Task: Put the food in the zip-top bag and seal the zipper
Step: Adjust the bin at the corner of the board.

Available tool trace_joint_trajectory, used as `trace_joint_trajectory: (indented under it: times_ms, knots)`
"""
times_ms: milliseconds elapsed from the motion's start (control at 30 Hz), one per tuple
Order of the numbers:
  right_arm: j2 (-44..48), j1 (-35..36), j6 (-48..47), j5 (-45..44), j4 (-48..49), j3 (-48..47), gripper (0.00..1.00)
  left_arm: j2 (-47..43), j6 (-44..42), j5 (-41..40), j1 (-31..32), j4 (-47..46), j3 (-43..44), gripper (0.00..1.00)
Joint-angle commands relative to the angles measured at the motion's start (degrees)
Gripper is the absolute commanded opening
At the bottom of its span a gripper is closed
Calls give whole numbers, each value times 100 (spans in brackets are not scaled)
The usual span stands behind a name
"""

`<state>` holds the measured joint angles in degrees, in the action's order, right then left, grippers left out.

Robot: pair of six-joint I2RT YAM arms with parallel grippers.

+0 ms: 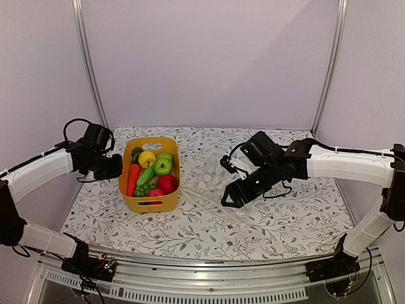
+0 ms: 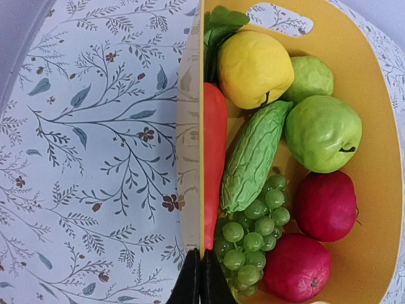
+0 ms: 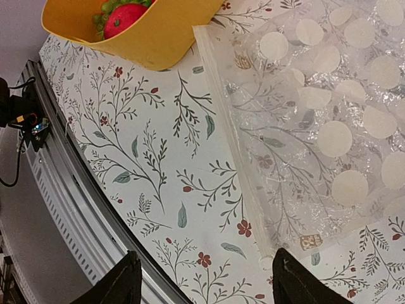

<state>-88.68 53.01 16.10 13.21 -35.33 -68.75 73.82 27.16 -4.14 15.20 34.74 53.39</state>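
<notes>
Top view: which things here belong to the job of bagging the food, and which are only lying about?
Belong to the job: toy food; yellow tub, which holds the food; zip-top bag; zipper; left gripper, shut on the wall of the yellow tub; right gripper, open above the zipper.
Only lying about: flowered table cover.

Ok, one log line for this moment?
left claw: shut on yellow tub wall | right claw: open above zipper | food: all in tub | bag: flat, empty
</notes>
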Motion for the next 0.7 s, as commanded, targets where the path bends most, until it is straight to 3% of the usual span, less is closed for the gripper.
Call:
trace_joint_trajectory:
  times_ms: [0,200,500,667]
  knots:
    - [-45,156,-90,-243,-4,242,69,-591,594,97,313,169,-422,0]
    - [-31,194,143,-293,19,128,69,-1043,427,-60,317,634,-529,0]
    - [-1207,526,-266,-1021,-520,-1292,64,-1167,580,38,324,746,-596,0]
    - [-1640,580,-310,-1283,-717,-1587,60,-1286,549,-99,312,525,-601,0]
